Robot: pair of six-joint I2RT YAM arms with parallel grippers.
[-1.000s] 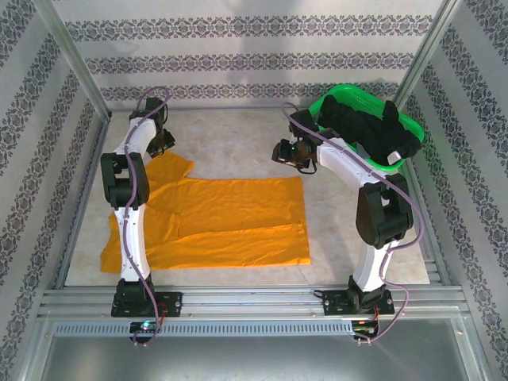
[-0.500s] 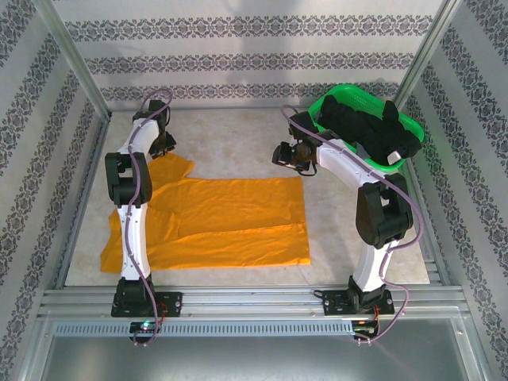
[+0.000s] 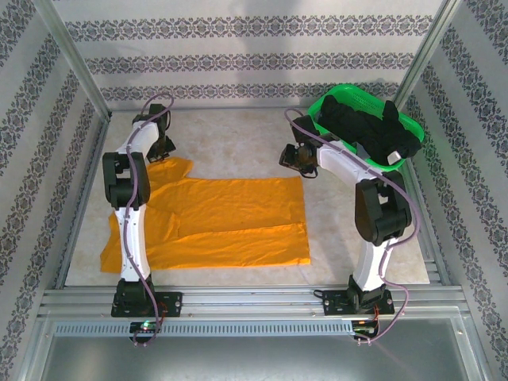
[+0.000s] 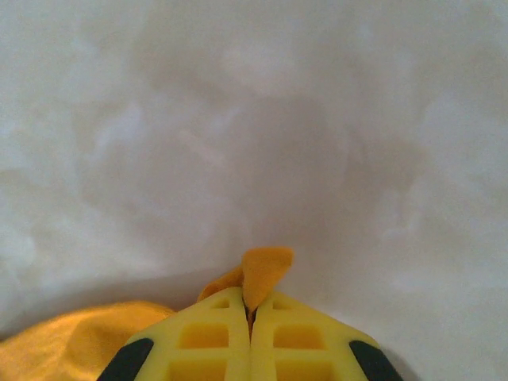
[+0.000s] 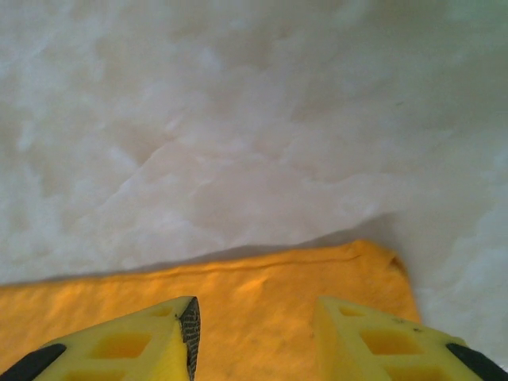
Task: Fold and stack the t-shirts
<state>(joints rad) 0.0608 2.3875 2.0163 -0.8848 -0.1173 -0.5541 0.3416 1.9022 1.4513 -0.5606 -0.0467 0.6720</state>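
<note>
The mustard-orange t-shirt (image 3: pixel 222 222) lies spread flat on the table, part-folded lengthwise. My left gripper (image 3: pixel 163 152) is at its far left sleeve. In the left wrist view that gripper (image 4: pixel 251 300) is shut on a tip of orange cloth (image 4: pixel 267 267) that pokes out between the yellow fingers. My right gripper (image 3: pixel 297 163) hovers at the shirt's far right corner. Its jaws (image 5: pixel 254 317) stand open over the orange hem (image 5: pixel 278 274), with nothing between them. Black t-shirts (image 3: pixel 369 131) are heaped in the basket.
The green mesh basket (image 3: pixel 337 94) stands at the back right, close behind the right arm. Patterned walls and metal posts enclose the table on three sides. Pale bare tabletop (image 3: pixel 230 135) stretches beyond the shirt.
The left gripper has closed onto the sleeve's edge. The right gripper has shifted slightly right and lower, toward the shirt's far right corner, still open.
</note>
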